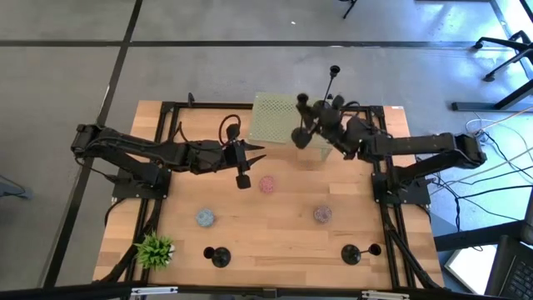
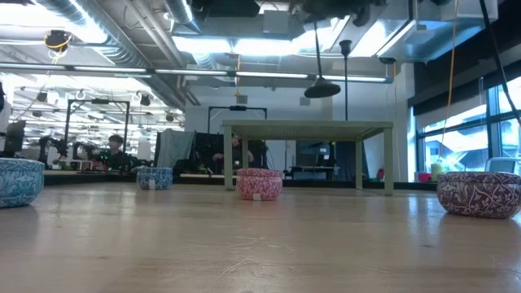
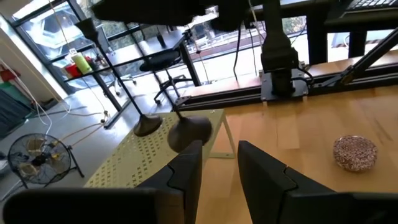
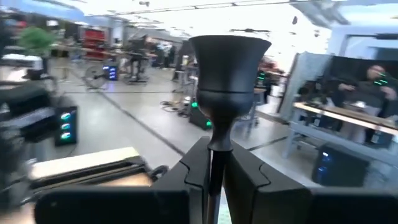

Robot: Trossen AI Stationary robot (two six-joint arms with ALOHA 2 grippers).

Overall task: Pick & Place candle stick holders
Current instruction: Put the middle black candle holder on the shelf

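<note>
My right gripper [image 1: 319, 112] is above the pale green perforated stand [image 1: 275, 117] at the table's far middle, shut on a black candle stick holder [image 2: 317, 57] whose round base [image 2: 323, 88] hangs over the stand top. A second holder [image 2: 346, 73] stands upright on the stand on its base. Two more holders stand on their bases near the table's near edge, one at the left [image 1: 219, 256] and one at the right [image 1: 351, 254]. My left gripper [image 3: 217, 168] is open and empty over the table, left of the stand [image 3: 155, 155]. My right gripper pinches the holder's thin stem [image 4: 214, 158] between its two fingers, just below the cup [image 4: 229, 59]. The fingers come level from the table's right side and lie across the stem. The holder hangs upright, its base [image 3: 189, 129] lifted clear above the stand.
Four small patterned bowls sit on the table: one pink [image 1: 267, 184], two blue [image 1: 205, 217] and one dark purple [image 1: 322, 214]. A small green plant [image 1: 155, 250] stands at the near left corner. Black frame rails run along both table sides.
</note>
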